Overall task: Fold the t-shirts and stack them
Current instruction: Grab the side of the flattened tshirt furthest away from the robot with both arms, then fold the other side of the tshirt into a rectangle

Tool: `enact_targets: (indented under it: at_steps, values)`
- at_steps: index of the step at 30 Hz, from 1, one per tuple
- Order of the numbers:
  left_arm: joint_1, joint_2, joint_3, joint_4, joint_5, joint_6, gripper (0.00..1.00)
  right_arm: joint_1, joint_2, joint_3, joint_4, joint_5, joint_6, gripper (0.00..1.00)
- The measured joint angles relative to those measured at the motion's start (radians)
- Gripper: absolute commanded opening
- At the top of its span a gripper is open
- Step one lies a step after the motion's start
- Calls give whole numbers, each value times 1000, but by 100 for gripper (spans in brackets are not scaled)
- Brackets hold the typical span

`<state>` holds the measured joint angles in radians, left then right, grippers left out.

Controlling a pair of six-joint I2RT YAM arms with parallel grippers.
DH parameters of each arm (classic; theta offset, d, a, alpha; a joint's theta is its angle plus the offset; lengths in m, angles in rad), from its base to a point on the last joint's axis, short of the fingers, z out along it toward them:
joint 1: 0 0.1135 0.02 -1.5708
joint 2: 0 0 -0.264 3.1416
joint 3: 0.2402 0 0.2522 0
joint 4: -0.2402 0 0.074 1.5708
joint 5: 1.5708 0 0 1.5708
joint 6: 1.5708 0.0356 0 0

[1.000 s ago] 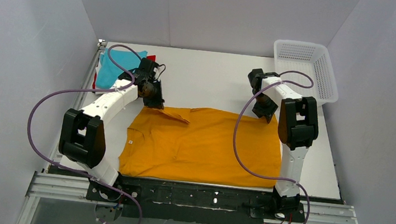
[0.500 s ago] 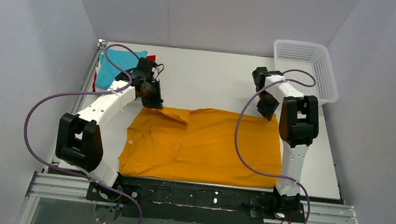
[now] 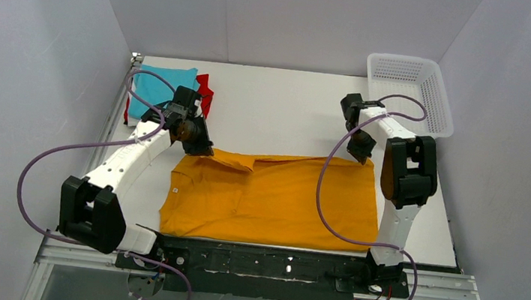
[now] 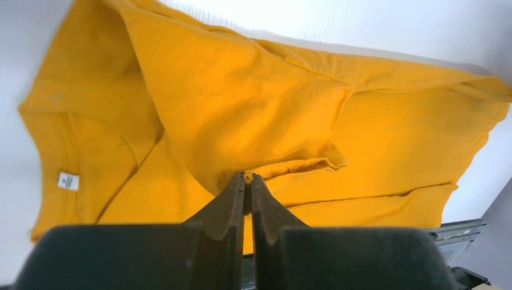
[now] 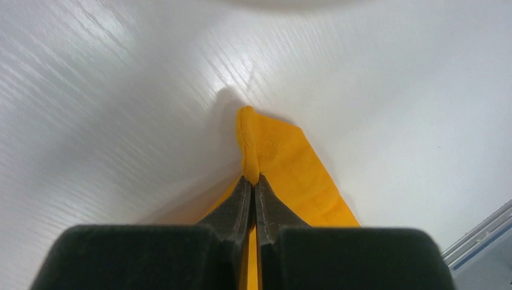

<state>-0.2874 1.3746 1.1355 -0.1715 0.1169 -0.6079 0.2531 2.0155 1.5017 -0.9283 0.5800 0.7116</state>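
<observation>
Shows an orange shirt (image 3: pixel 272 196) spread over the near half of the table (image 3: pixel 283 99), collar toward the left edge. Has the left gripper (image 4: pixel 247 178) pinched together on a fold of cloth at the shirt's far left corner, beside the sleeve. Has the right gripper (image 5: pixel 252 179) clamped on the shirt's far right corner, with a small orange tip poking past the fingertips. Finds a folded turquoise shirt (image 3: pixel 164 82) at the table's far left corner, a red shirt (image 3: pixel 205 98) peeking out beside it. Puts a white basket (image 3: pixel 405 90) at the far right corner.

Three t-shirts (image 3: pixel 272 196), one basket (image 3: pixel 403 58), two arms (image 3: pixel 133 159)
</observation>
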Motion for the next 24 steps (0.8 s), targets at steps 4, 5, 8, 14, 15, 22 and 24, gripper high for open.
enact_targets:
  at_steps: [4,5,8,14,15,22,24]
  values:
    - [-3,-97,-68,-26,0,-40,0,27,-98,-79,21,30,-18,2]
    - [-3,-126,-85,-36,-1,-48,0,36,-126,-108,31,37,-21,2]
    - [-4,-201,-123,-65,-4,-66,0,56,-190,-172,41,46,-25,2]
    - [-10,-349,-190,-142,-10,-102,0,75,-307,-270,57,44,-28,2]
    - [-10,-373,-204,-157,-10,-108,0,78,-325,-282,58,41,-28,2]
    - [-15,-467,-247,-240,-12,-129,0,110,-396,-349,69,25,-27,2]
    - [-16,-485,-264,-247,-10,-129,0,119,-409,-370,72,23,-26,2]
